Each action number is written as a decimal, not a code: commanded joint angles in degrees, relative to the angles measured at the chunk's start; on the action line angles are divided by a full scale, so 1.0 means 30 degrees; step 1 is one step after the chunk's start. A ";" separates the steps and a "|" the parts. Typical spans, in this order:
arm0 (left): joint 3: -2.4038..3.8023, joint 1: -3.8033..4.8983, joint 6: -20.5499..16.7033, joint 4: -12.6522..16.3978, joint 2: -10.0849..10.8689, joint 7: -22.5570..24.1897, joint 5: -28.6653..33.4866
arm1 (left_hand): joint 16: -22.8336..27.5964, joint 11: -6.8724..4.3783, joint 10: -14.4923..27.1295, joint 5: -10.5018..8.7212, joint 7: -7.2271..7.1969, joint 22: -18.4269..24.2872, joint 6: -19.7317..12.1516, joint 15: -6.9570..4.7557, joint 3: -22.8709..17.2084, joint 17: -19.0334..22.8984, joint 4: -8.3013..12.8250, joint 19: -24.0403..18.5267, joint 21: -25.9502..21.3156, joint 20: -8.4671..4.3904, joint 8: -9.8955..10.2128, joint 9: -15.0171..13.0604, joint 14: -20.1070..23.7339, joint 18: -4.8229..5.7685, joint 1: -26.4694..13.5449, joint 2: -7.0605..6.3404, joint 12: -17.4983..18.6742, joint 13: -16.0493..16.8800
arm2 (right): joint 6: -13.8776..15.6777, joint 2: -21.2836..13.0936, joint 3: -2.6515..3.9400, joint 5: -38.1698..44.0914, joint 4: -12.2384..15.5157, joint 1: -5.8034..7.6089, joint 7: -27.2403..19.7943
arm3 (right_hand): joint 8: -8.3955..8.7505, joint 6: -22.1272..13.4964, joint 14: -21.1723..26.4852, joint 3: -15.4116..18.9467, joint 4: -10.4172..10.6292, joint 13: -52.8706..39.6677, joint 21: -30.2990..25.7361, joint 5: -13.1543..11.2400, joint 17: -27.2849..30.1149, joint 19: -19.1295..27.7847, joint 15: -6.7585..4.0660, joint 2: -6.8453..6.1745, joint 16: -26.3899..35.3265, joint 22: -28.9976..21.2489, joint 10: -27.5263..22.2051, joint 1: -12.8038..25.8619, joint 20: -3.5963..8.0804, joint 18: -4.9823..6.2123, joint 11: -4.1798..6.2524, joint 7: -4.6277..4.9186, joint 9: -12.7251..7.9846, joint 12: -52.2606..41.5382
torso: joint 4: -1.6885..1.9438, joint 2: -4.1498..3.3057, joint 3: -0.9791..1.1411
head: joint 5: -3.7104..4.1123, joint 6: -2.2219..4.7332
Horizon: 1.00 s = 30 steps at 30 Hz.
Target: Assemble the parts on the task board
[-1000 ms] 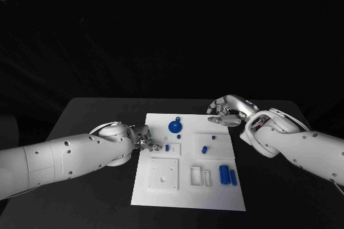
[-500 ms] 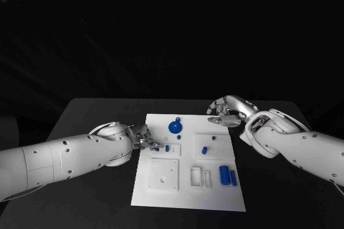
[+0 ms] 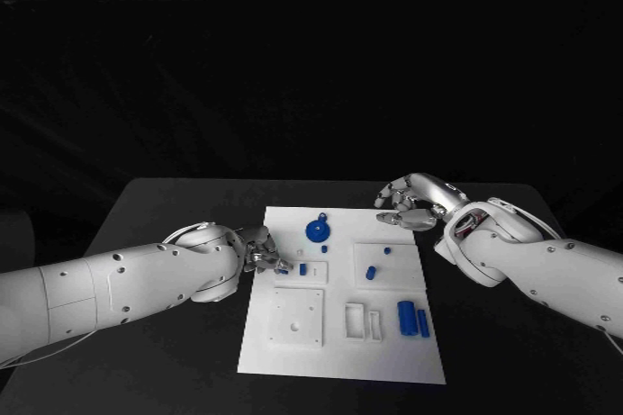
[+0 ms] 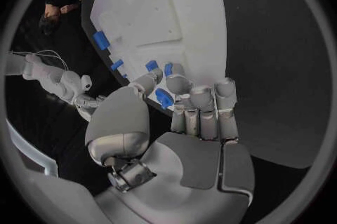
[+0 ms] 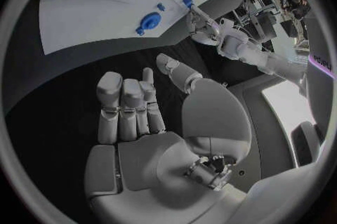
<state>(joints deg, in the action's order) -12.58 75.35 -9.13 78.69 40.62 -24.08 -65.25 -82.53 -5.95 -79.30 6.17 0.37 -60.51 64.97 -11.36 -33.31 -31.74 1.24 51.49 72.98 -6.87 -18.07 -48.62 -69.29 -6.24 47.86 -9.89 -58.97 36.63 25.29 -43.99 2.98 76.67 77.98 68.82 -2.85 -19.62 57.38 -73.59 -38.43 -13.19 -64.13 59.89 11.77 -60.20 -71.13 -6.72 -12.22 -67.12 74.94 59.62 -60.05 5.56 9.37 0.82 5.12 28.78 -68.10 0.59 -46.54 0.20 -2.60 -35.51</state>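
The white task board [image 3: 340,356] lies in the middle of the table. On it are a blue gear [image 3: 317,228], a short blue peg [image 3: 302,268] in a square block, another blue piece [image 3: 370,272] in a block, and two blue cylinders [image 3: 413,318]. My left hand [image 3: 264,253] is at the board's left edge beside the peg. It has a small blue part [image 4: 163,99] between thumb and fingers [image 4: 177,82], not yet closed on it. My right hand [image 3: 413,208] hovers at the board's far right corner, thumb apart, holding nothing; its palm [image 5: 151,140] faces the board [image 5: 84,16].
White square blocks [image 3: 296,314] and slotted holders [image 3: 364,320] stand on the near half of the board. Black table [image 3: 169,217] surrounds the board on all sides. My forearms lie low on either side of it.
My left hand's fingers have shifted slightly at the board's left edge. The right hand has stayed where it was.
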 commanded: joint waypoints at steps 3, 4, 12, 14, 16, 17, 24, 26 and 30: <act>0.0019 0.0003 0.0044 0.0073 0.0015 0.0337 0.0793 | 0.0114 0.0118 -0.0014 0.1103 0.0133 -0.0053 0.0119 -0.0020 0.0456 -0.0020 0.1106 -0.0119 -0.0119 -0.2642 0.0182 -0.0042 0.0134 0.0034 0.0751 0.0831 0.0158 0.0011 | -0.0178 0.0016 0.0007 0.0022 0.0008 -0.0003 -0.0050 | 0.0078 0.0064 -0.0100 0.0072 0.0073 0.0027 -0.0070 0.0136 -0.0025 -0.0011 -0.0065 -0.0178 0.0095 0.0256 -0.0128 -0.0092 0.0111 0.1877 -0.0030 0.0169 0.0030 0.0063 | 0.0004 -0.0002 0.0006 | 0.0001 -0.0013; 0.0019 0.0003 0.0068 0.0074 0.0015 0.0336 0.0832 | 0.0118 0.0113 -0.0019 0.1263 0.0145 -0.0056 0.0133 -0.0016 0.0559 -0.0020 0.1258 -0.0112 -0.0132 -0.2630 0.0207 -0.0046 0.0129 0.0051 0.0779 0.0925 0.0160 0.0010 | -0.0178 0.0016 0.0007 0.0022 0.0004 -0.0003 -0.0050 | 0.0078 0.0064 -0.0101 0.0073 0.0075 0.0028 -0.0071 0.0146 -0.0026 -0.0012 -0.0065 -0.0178 0.0095 0.0256 -0.0127 -0.0092 0.0111 0.1877 -0.0030 0.0169 0.0032 0.0063 | 0.0003 -0.0004 0.0007 | 0.0002 -0.0021; 0.0027 0.0003 -0.0007 0.0078 0.0024 0.0396 0.1315 | 0.0150 0.0113 -0.0039 0.1770 0.0126 -0.0081 0.0296 -0.0013 0.0609 -0.0017 0.2197 -0.0080 -0.0209 -0.2607 0.0248 -0.0134 0.0124 0.0090 0.1396 0.1961 0.0187 -0.0007 | -0.0185 0.0026 0.0007 0.0022 -0.0014 -0.0003 -0.0050 | 0.0084 0.0064 -0.0105 0.0074 0.0080 0.0031 -0.0074 0.0218 -0.0028 -0.0014 -0.0062 -0.0174 0.0097 0.0257 -0.0124 -0.0103 0.0111 0.1877 -0.0033 0.0171 0.0040 0.0063 | -0.0003 -0.0004 -0.0001 | 0.0001 -0.0049; 0.0029 0.0003 -0.0071 0.0080 0.0029 0.0438 0.1388 | 0.0149 0.0096 -0.0040 0.1718 0.0125 -0.0087 0.0346 -0.0019 0.0554 -0.0018 0.2334 -0.0075 -0.0211 -0.2612 0.0218 -0.0169 0.0120 0.0085 0.1554 0.2171 0.0189 -0.0008 | -0.0183 0.0031 0.0007 0.0022 -0.0019 -0.0003 -0.0053 | 0.0085 0.0064 -0.0105 0.0074 0.0081 0.0031 -0.0074 0.0220 -0.0028 -0.0015 -0.0062 -0.0174 0.0097 0.0257 -0.0124 -0.0103 0.0111 0.1877 -0.0033 0.0171 0.0041 0.0063 | -0.0001 -0.0007 -0.0003 | 0.0002 -0.0058; 0.0034 0.0003 -0.0133 0.0085 0.0037 0.0455 0.1449 | 0.0148 0.0074 -0.0047 0.1630 0.0122 -0.0097 0.0414 -0.0026 0.0482 -0.0021 0.2544 -0.0072 -0.0215 -0.2611 0.0166 -0.0237 0.0118 0.0089 0.1779 0.2548 0.0189 -0.0009 | -0.0189 0.0038 0.0007 0.0022 -0.0030 -0.0003 -0.0059 | 0.0086 0.0065 -0.0104 0.0077 0.0083 0.0032 -0.0075 0.0250 -0.0028 -0.0015 -0.0061 -0.0177 0.0099 0.0258 -0.0123 -0.0102 0.0111 0.1877 -0.0034 0.0172 0.0044 0.0063 | 0.0003 -0.0012 0.0000 | 0.0005 -0.0063; 0.0038 0.0003 -0.0139 0.0096 0.0048 0.0482 0.1485 | 0.0150 0.0083 -0.0048 0.1475 0.0094 -0.0108 0.0438 -0.0029 0.0465 -0.0022 0.2731 -0.0073 -0.0222 -0.2599 0.0125 -0.0321 0.0120 0.0106 0.1926 0.2896 0.0191 -0.0010 | -0.0189 0.0042 0.0007 0.0022 -0.0036 -0.0003 -0.0062 | 0.0087 0.0066 -0.0105 0.0078 0.0085 0.0032 -0.0075 0.0267 -0.0029 -0.0016 -0.0061 -0.0176 0.0100 0.0258 -0.0123 -0.0103 0.0111 0.1877 -0.0034 0.0172 0.0046 0.0063 | 0.0003 -0.0012 0.0000 | 0.0005 -0.0063; 0.0129 0.0003 -0.0340 0.0188 0.0172 0.0722 0.1784 | 0.0173 0.0079 -0.0018 0.0321 0.0090 -0.0151 0.0210 -0.0040 0.0580 -0.0020 0.3342 -0.0051 -0.0317 -0.2561 0.0063 -0.0863 0.0115 0.0173 0.2158 0.3592 0.0214 -0.0015 | -0.0216 0.0068 0.0007 0.0006 -0.0034 -0.0003 -0.0086 | 0.0092 0.0068 -0.0107 0.0086 0.0093 0.0035 -0.0078 0.0347 -0.0031 -0.0018 -0.0059 -0.0178 0.0103 0.0260 -0.0120 -0.0102 0.0110 0.1877 -0.0035 0.0173 0.0056 0.0062 | 0.0004 -0.0010 0.0007 | 0.0015 -0.0073; 0.0241 0.0003 -0.0439 0.0192 0.0238 0.0986 0.2201 | 0.0169 0.0073 -0.0025 0.0252 0.0086 -0.0160 0.0187 -0.0045 0.0564 -0.0023 0.3409 -0.0040 -0.0323 -0.2563 0.0057 -0.0929 0.0106 0.0174 0.2207 0.3682 0.0209 -0.0012 | -0.0218 0.0071 0.0007 -0.0012 0.0001 -0.0003 -0.0092 | 0.0093 0.0069 -0.0108 0.0087 0.0093 0.0035 -0.0079 0.0359 -0.0032 -0.0018 -0.0059 -0.0177 0.0103 0.0260 -0.0120 -0.0103 0.0110 0.1877 -0.0035 0.0173 0.0058 0.0062 | 0.0009 -0.0008 0.0012 | 0.0016 -0.0060; 0.0499 0.0006 -0.0769 0.0195 0.0421 0.1877 0.3371 | 0.0167 0.0066 -0.0002 0.0186 0.0085 -0.0184 0.0125 -0.0038 0.0543 -0.0027 0.3618 -0.0053 -0.0338 -0.2558 0.0077 -0.1034 0.0108 0.0184 0.2314 0.3811 0.0216 -0.0009 | -0.0211 0.0093 0.0007 -0.0022 0.0107 -0.0003 -0.0119 | 0.0095 0.0068 -0.0108 0.0089 0.0094 0.0036 -0.0080 0.0380 -0.0032 -0.0017 -0.0059 -0.0175 0.0104 0.0261 -0.0120 -0.0103 0.0110 0.1877 -0.0035 0.0174 0.0060 0.0062 | -0.0003 0.0005 0.0016 | -0.0010 -0.0035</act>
<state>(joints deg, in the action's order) -11.29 75.33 -9.75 79.12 41.76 -21.99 -59.45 -82.31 -5.84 -79.20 7.02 0.64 -61.02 65.84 -11.07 -31.65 -31.72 11.70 51.49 72.28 -6.87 -17.68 -51.10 -68.81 -6.23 51.10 -2.84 -58.52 36.61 25.23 -43.79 2.98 76.59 78.05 68.81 -2.84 -19.62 57.38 -73.59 -38.27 -13.04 -64.09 59.90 12.72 -60.24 -71.13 -6.72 -12.45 -67.12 74.93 59.72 -60.27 5.52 9.37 0.72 5.12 28.89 -68.10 0.59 -46.57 0.23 -2.54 -35.67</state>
